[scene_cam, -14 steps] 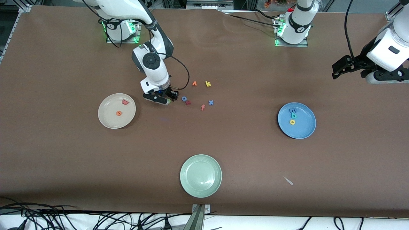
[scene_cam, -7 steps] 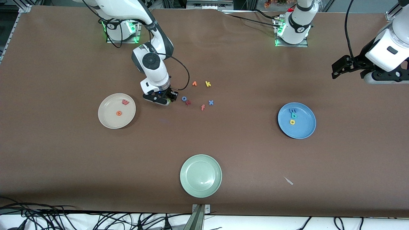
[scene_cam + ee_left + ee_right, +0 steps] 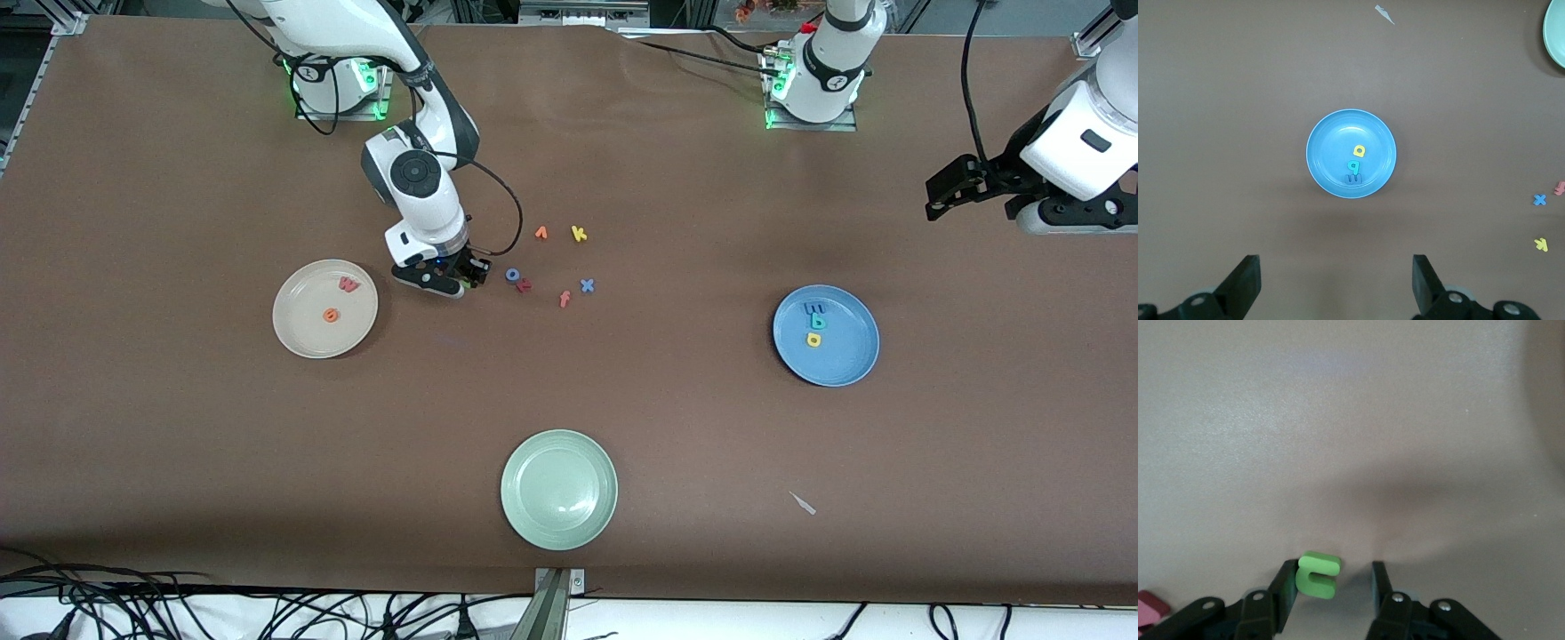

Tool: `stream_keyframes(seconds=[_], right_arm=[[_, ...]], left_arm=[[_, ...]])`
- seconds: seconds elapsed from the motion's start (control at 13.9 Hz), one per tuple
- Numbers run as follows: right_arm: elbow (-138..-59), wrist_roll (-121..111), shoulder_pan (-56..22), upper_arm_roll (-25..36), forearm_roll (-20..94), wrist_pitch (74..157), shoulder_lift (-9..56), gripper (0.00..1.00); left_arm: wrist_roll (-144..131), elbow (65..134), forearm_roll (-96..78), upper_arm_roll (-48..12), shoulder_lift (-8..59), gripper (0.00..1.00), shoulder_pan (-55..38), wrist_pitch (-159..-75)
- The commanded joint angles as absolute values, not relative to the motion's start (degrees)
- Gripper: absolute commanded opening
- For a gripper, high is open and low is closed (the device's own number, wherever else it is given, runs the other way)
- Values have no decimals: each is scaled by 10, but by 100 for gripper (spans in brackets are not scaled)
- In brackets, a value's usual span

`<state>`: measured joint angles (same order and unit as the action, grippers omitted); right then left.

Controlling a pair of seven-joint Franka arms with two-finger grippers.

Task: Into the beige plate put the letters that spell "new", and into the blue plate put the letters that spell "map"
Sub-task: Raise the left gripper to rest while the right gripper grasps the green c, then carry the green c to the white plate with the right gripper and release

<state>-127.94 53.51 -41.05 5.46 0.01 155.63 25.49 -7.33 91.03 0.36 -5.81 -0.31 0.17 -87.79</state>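
The beige plate (image 3: 302, 336) holds the salmon-red w (image 3: 348, 284) and the orange e (image 3: 331, 314). Beside it, my right gripper (image 3: 458, 283) is low over the table. In the right wrist view the green n (image 3: 1317, 575) stands between the fingers of that gripper (image 3: 1334, 571), touching one finger with a gap to the other. The blue plate (image 3: 849, 357) holds the blue m (image 3: 813, 308), teal p (image 3: 817, 322) and yellow a (image 3: 813, 339). My left gripper (image 3: 947, 191) waits open, high at its end of the table, looking down on the blue plate (image 3: 1331, 137).
Loose letters lie beside the right gripper: a blue o (image 3: 513, 275), a dark red letter (image 3: 524, 285), a salmon f (image 3: 564, 299), a blue x (image 3: 587, 285), a yellow k (image 3: 579, 234), an orange letter (image 3: 540, 233). A pale green plate (image 3: 558, 524) sits nearer the camera.
My right gripper has narrowed its jaws around the green n and shifted slightly toward the beige plate. The left arm has barely moved.
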Motion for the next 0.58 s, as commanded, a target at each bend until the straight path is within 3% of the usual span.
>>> stream_keyframes(seconds=[0.0,0.29,0.5], right_arm=[[-1271,533,-410,57,-11,1562,269,41],[-1271,532,-410,57,-11,1562,269,26],[-1267,501,-409,64,-11,1552,256,24]], left_arm=[[-64,897,18,-63,1,100,0,-879],[-60,894,19,-64,3,100,-1,-879],[-60,894,19,-63,3,100,-1,-879]])
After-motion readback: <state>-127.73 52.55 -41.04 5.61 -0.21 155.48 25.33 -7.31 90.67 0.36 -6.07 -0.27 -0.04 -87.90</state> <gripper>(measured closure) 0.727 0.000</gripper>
